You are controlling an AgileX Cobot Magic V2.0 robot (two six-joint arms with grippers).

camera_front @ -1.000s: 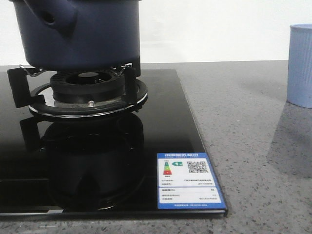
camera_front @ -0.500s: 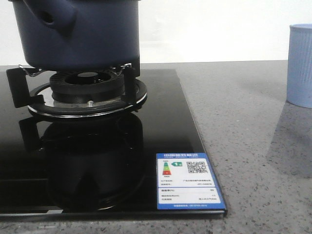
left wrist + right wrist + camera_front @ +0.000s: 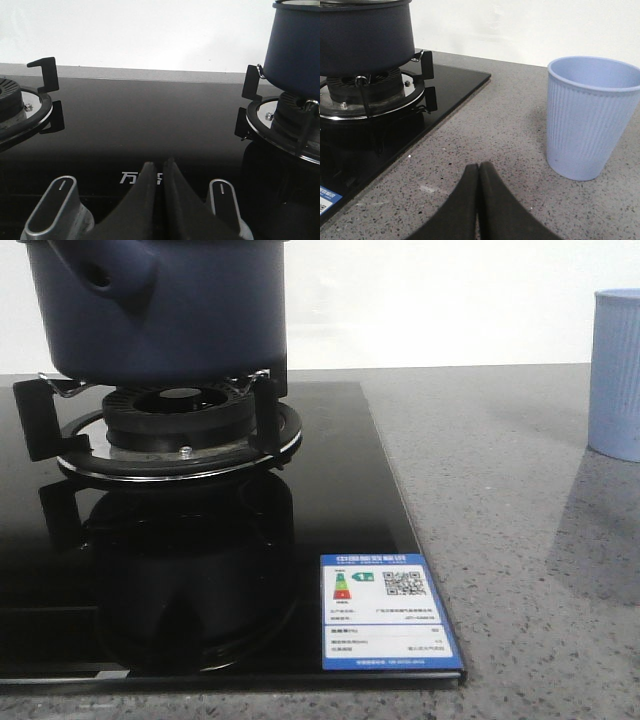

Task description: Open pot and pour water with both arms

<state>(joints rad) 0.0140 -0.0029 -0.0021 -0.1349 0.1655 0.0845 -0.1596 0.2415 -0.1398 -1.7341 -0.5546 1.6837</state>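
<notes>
Navy-blue, the pot (image 3: 160, 310) sits on its burner (image 3: 180, 425). Only the wrist views show the claws: left gripper (image 3: 159, 167) pinched empty above the knobs (image 3: 52, 210), pot off to one side; right gripper (image 3: 478, 170) likewise clenched beside the cup (image 3: 592, 115).

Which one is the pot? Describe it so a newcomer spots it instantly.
Find the black glass hob set in the grey counter. On its burner stand sits the pot: large, dark navy, smooth-sided, unlike the pale blue ribbed cup off the hob.

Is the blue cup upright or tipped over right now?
Upright: the cup stands on its base on the grey counter, open mouth up.
</notes>
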